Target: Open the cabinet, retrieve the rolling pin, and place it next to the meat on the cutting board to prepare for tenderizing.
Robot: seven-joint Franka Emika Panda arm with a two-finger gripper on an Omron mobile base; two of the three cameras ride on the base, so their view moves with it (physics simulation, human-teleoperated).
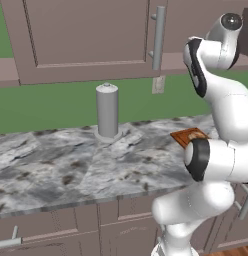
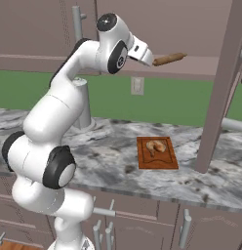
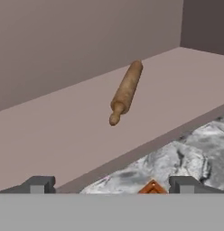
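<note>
Cabinet: mauve-brown wall unit, 1 door swung out at the right of the right base view; shelf floor exposed inside.

Rolling pin: 1 slim tan wooden cylinder lying on the cabinet shelf, angled, handle end nearer the camera (also seen just past the hand in the right base view).

Claw: fingers spread fully wide, holding nothing, short of the pin and not touching it.

Cutting board: reddish-brown, flat on the marble tabletop below the cabinet.

Meat: 1 pale curled lump on the board's far half.

Grey upright cylinder: on the tabletop, left of the board.
</note>
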